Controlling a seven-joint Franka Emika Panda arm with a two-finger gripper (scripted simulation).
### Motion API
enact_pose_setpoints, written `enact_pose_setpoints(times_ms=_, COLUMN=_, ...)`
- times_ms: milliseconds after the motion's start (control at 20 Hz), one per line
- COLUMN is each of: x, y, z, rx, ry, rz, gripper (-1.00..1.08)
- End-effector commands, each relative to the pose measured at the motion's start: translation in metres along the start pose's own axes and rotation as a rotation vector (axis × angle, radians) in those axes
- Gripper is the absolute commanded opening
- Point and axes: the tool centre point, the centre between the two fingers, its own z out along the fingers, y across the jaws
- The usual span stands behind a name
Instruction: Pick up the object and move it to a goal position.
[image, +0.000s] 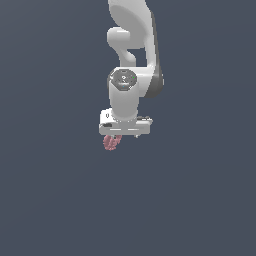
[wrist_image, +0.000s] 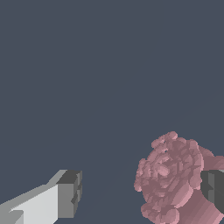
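- The white, jointed Franka Panda arm (image: 131, 60) hung down from the top of the exterior view, its wrist pointing straight down over a plain dark slate-blue surface (image: 200, 200).
- The white, box-shaped gripper (image: 119, 138) sat at the arm's lower end. In the wrist view its two dark-grey-tipped fingers (wrist_image: 70, 192) stood well apart, so the jaws were spread wide and not clamped on anything.
- The small, dusty-pink, raspberry-like cluster of tiny beads (wrist_image: 173, 179) lay against the finger at the edge of the wrist view, touching or overlapping its dark pad, while a clear gap separated it from the other finger.
- In the exterior view the pink cluster (image: 111, 143) showed just beneath the gripper body, toward the exterior view's left end of it. Whether it rested on the surface or hung off it, I could not tell.
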Motion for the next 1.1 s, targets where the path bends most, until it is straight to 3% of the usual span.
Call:
enact_pose_setpoints(times_ms=0, x=0.0, y=0.0, z=0.0, rx=0.0, ry=0.0, rz=0.0, gripper=1.0)
enact_pose_setpoints(times_ms=600, x=0.008, y=-0.006, z=-0.016, rx=0.021, ry=0.039, rz=-0.016, gripper=1.0)
enact_pose_setpoints(times_ms=1050, x=-0.002, y=0.009, z=-0.011, rx=0.02, ry=0.043, rz=0.1, gripper=1.0)
